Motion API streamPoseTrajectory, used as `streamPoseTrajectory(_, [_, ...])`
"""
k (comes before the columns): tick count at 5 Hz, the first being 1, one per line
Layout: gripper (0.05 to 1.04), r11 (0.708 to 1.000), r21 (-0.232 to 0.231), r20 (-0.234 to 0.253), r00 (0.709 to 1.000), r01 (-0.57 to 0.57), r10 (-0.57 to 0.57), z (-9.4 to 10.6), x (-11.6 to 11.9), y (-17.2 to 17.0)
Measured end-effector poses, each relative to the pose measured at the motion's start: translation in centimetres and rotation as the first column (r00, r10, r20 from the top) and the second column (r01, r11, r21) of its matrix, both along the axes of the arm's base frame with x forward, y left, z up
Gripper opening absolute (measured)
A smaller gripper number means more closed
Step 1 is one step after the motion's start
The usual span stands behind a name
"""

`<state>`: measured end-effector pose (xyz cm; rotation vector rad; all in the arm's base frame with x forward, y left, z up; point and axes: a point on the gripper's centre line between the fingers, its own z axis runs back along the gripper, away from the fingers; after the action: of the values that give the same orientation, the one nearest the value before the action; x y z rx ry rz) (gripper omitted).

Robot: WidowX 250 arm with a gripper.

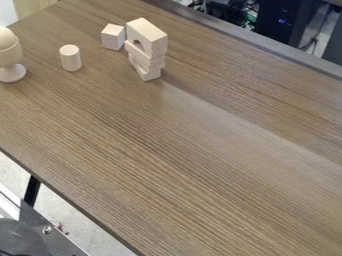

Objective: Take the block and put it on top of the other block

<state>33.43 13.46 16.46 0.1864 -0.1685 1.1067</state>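
Pincer: whether apart, together or clamped on anything, cannot tell. Arm: pose likewise cannot be told.

Blocks, pale, smooth, wood-like, near the table's far left part:
– Cube (113, 37), one; flat-faced, crisp-edged, resting on the table just beside the stack, on its image-left side. Whether the two touch, cannot tell.
– Stack, one, upright. Uppermost, an arched block (149, 39), set on edge, with a rounded opening through its broad face; beneath it, lower blocks (153, 64) with stepped, angled outlines, their exact shapes partly hidden.
– Cylinder (70, 58), one; short, standing on its flat end, apart from the cube, toward the image's left.
– Rounded piece (9, 50), one; egg-like top over a narrow stem and round foot, at the left edge, partly cut off.

Table (180, 155), one; brown, with long streaked wood grain, a soft sheen and a dark edge.

Dark plate (50, 238), one; flat, with a shiny round-headed screw (47, 230), at lower left.
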Motion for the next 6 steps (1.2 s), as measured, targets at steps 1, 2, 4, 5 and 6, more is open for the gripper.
streamPoseTrajectory(1, [0.999,1.0,-0.012,-0.038,0.999,0.005,-0.006,-1.3,0.0,0.0])
streamPoseTrajectory(2, [0.999,0.979,0.013,-0.101,0.974,0.204,-0.201,-1.9,1.8,1.4])
streamPoseTrajectory(4, [0.999,0.994,0.109,-0.198,0.979,-0.021,0.042,-5.5,2.6,5.2])
streamPoseTrajectory(5, [0.999,0.98,-0.022,-0.173,0.966,-0.196,0.189,-5.8,3.8,8.1])
streamPoseTrajectory(6, [0.999,0.975,-0.065,-0.164,0.966,-0.215,0.202,-5.5,5.2,9.7])
